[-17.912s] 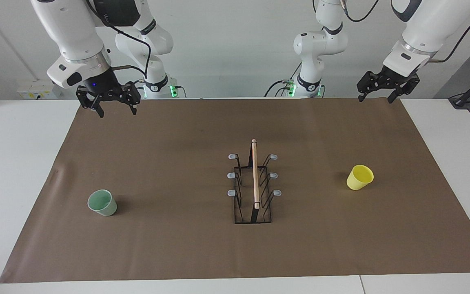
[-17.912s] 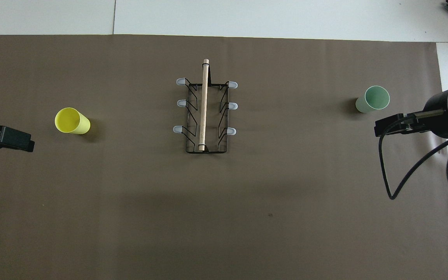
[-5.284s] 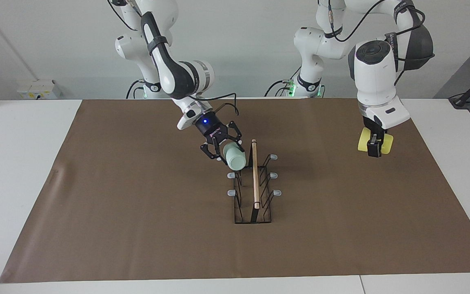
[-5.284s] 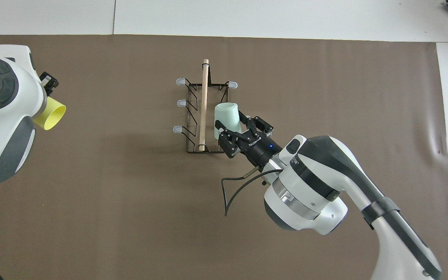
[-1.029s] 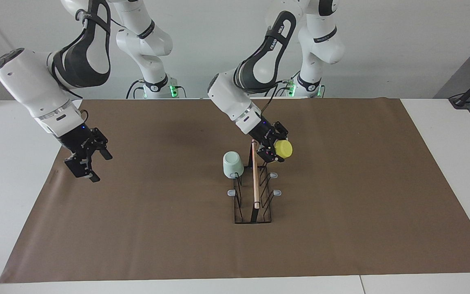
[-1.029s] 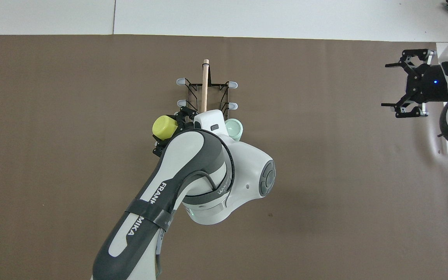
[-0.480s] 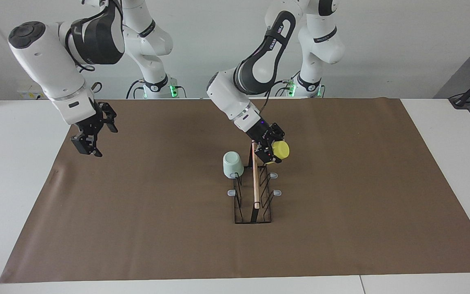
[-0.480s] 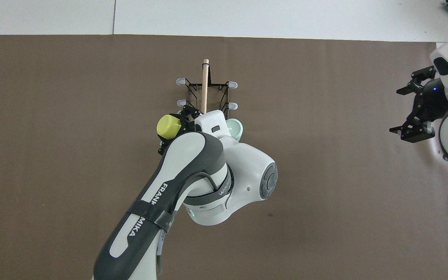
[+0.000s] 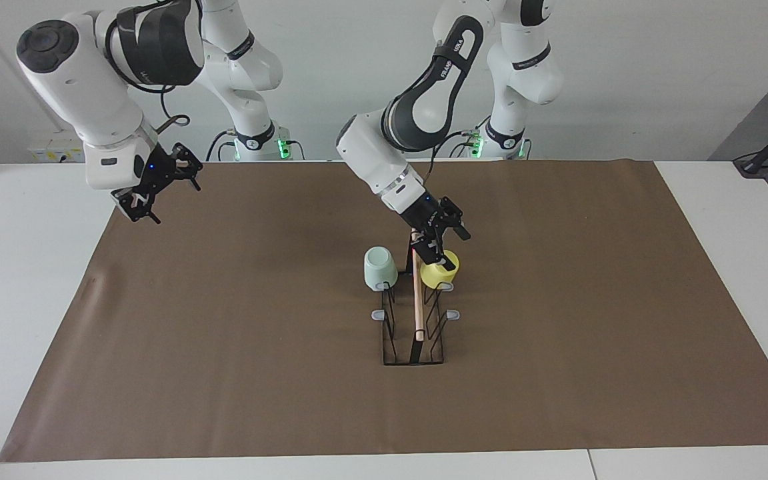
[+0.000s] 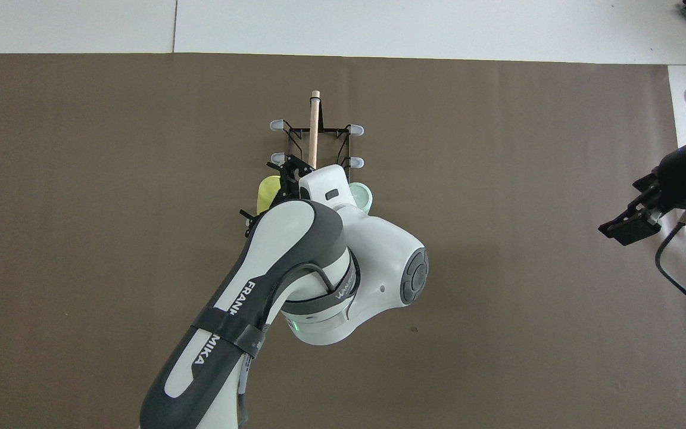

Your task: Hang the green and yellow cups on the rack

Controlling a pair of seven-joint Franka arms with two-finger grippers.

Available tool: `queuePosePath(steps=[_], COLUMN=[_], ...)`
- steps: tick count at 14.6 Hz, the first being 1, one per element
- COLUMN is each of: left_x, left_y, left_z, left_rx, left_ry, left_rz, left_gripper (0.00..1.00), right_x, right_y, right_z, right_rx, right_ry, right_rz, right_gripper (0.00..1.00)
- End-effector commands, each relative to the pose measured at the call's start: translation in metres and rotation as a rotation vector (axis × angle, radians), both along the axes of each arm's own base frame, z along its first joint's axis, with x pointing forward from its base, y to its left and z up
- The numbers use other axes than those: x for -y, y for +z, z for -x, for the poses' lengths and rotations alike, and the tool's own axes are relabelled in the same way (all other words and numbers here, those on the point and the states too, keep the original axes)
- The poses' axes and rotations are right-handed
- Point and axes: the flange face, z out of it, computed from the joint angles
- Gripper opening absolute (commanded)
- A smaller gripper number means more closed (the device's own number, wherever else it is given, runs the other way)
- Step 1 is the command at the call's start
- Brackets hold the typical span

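The rack [image 9: 417, 308] stands mid-mat, a black wire frame with a wooden rod [image 10: 314, 125] along its top. The green cup [image 9: 380, 268] hangs mouth down on a prong on the side toward the right arm's end. The yellow cup [image 9: 439, 275] sits mouth down on a prong of the rack's other side; the overhead view shows only a slice of it [image 10: 267, 193] past the arm. My left gripper [image 9: 449, 249] hovers just above the yellow cup, open and not gripping it. My right gripper [image 9: 169, 199] hangs open with nothing in it over the mat's corner at its own end.
A brown mat [image 9: 597, 347] covers most of the white table [image 9: 24, 280]. The left arm's bulky forearm [image 10: 319, 262] reaches over the mat from the robots' end up to the rack. Several grey-tipped prongs [image 10: 276, 125] stand bare.
The left gripper has opened and let go of the yellow cup, which has dropped onto its prong. The right arm has pulled back toward its base.
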Motion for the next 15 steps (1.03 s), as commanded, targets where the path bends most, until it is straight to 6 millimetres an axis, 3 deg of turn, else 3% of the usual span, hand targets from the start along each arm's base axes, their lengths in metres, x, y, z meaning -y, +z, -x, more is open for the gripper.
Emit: queuePosePath(steps=[1, 4, 6, 10, 15], left_x=[-0.002, -0.038, -0.074, -0.128, -0.215], left_y=[0.027, 0.066, 0.095, 0.109, 0.124], left_z=[-0.012, -0.035, -0.053, -0.087, -0.124], left_rx=[0.014, -0.05, -0.096, -0.127, -0.212], left_ry=[-0.03, -0.061, -0.079, -0.119, -0.234], left_rz=[0.014, 0.098, 0.176, 0.308, 0.407], left_gripper=[1.0, 1.0, 1.0, 1.0, 1.0], right_x=[-0.018, -0.048, -0.066, -0.089, -0.058], right_y=[0.023, 0.037, 0.038, 0.043, 0.039], right_z=[0.021, 0.038, 0.044, 0.052, 0.049], right_rx=[-0.015, -0.037, -0.053, -0.099, -0.102], right_ry=[-0.203, -0.335, -0.448, -0.607, -0.719], right_rz=[0.044, 0.062, 0.081, 0.028, 0.028], right_gripper=[1.0, 1.0, 1.0, 1.0, 1.0])
